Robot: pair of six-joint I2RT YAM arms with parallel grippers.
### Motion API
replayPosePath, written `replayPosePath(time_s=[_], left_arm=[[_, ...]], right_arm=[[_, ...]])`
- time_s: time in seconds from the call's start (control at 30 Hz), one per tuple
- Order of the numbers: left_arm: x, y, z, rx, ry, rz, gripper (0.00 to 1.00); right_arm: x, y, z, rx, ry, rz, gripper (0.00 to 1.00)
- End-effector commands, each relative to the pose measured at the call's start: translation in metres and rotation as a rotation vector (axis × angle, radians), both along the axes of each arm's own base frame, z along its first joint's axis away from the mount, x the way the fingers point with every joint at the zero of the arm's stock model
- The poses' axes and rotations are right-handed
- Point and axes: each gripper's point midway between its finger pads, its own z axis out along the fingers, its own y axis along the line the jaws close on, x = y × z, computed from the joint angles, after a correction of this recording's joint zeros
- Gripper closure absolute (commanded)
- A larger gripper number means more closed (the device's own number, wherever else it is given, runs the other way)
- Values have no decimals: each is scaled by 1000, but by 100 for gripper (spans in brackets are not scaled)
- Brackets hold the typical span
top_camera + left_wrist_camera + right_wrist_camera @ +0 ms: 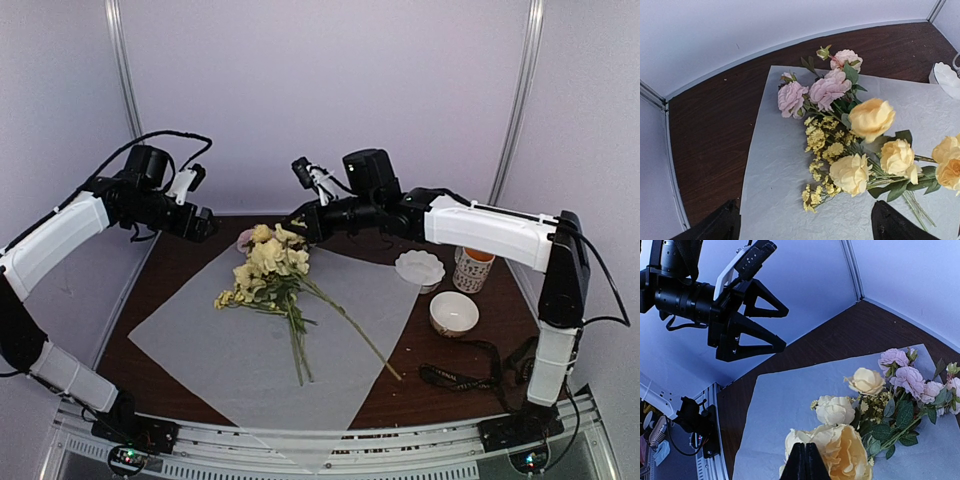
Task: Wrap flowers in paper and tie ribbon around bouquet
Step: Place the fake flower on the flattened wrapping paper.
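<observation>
Most of the flowers lie on the paper, yellow and pink blooms toward the back, stems pointing to the front. The paper is spread flat on the dark table. My left gripper hovers open over the paper's back left part; its fingers stand wide apart above the paper, beside the small yellow blooms. My right gripper is shut on a large yellow bloom, holding it up above the table. The ribbon lies loose at the front right, off the paper.
A scalloped white bowl, a round white bowl and a patterned cup stand on the right of the table. White walls close the back and sides. The left gripper shows in the right wrist view.
</observation>
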Motion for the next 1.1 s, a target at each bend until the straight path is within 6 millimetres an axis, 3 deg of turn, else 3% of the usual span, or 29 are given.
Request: replayPosePath(time_s=[0.0,0.2,0.43,0.67,0.77,0.87,1.07], left_arm=[[4,2,0,1,-13,15,6],[5,0,-2,-4,-3,7,6],[5,8,0,30,-17,35,6],[1,13,25,11,-109,54,6],[-2,14,30,0,-141,53,6],[-2,14,29,4,-124,51,6],[-2,12,24,2,-98,52,6]], right_arm=[[8,8,59,173,-90,-66,100],[21,4,90,251,-160,-147,100],[34,-12,156,453,-245,-275,100],[49,-24,179,579,-271,-406,100],[52,-14,181,589,-277,-397,100],[61,-1,155,529,-306,-437,100],[80,12,71,468,-227,-562,100]])
